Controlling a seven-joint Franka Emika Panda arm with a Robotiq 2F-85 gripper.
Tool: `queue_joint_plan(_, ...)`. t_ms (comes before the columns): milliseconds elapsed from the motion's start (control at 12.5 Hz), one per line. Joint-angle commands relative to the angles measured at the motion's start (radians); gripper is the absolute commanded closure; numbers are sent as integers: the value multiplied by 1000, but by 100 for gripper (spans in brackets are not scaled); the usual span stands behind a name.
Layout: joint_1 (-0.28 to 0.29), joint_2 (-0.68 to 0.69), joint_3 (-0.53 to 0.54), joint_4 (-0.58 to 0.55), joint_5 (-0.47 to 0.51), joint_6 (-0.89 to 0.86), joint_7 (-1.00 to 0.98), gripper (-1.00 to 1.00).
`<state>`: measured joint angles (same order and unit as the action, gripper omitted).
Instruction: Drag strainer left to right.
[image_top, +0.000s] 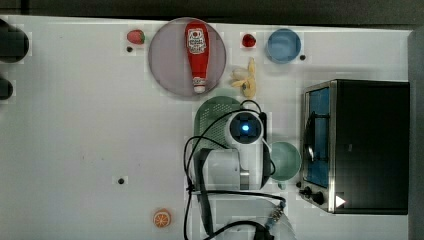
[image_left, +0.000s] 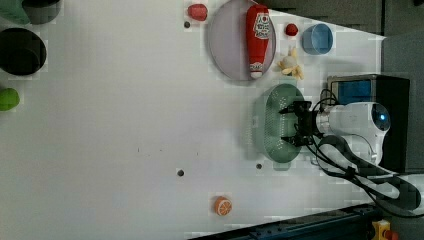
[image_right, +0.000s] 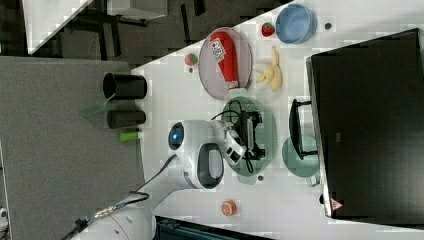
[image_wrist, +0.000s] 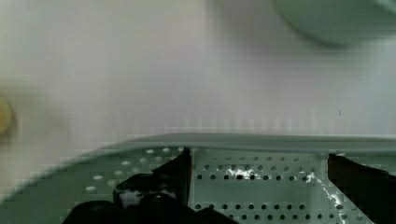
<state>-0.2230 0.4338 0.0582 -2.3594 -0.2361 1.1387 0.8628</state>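
The strainer (image_left: 275, 122) sits on the white worktop (image_left: 125, 125) near the middle of the left view, at about 6 o'clock from the grey plate (image_left: 230, 45) carrying the ketchup bottle (image_left: 258, 37), and just beside the toaster oven (image_left: 372, 120) at its 3 o'clock. It looks like thin moulded plastic, so judged light and fairly stiff, with a smooth base likely to slide easily on the worktop; a hard sideways push could tip it or let it skid away. The perforated floor (image_wrist: 261, 191) offers little to pinch, so the raised rim or wall seems the better purchase for dragging. The gripper (image_left: 295, 123) reaches into the basket from the left view's 3 o'clock side. The jaws stand spread wide; in the wrist view both fingers (image_wrist: 173, 179) sit low inside the basket with bare perforated floor between them, pinching nothing. Whether the tips touch the floor cannot be told. The mint-green cup (image_top: 285, 161) stands just beside the arm in the top view, at the strainer's 4 o'clock.
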Motion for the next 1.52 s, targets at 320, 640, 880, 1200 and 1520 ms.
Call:
queue_joint_plan(320, -11, -101, 12, 15, 5, -9, -153, -100)
queue_joint_plan(640, -11, -310, 71, 53, 7, -180, -441, -100)
queue_joint_plan(880, -10, -446, 103, 193, 19, -496, -528, -100)
queue_joint_plan(1200, -9, -531, 117, 420, 178, -928, -634, -100)
queue_joint_plan(1520, -9, -586, 111, 546, 214, -1043, -778, -100)
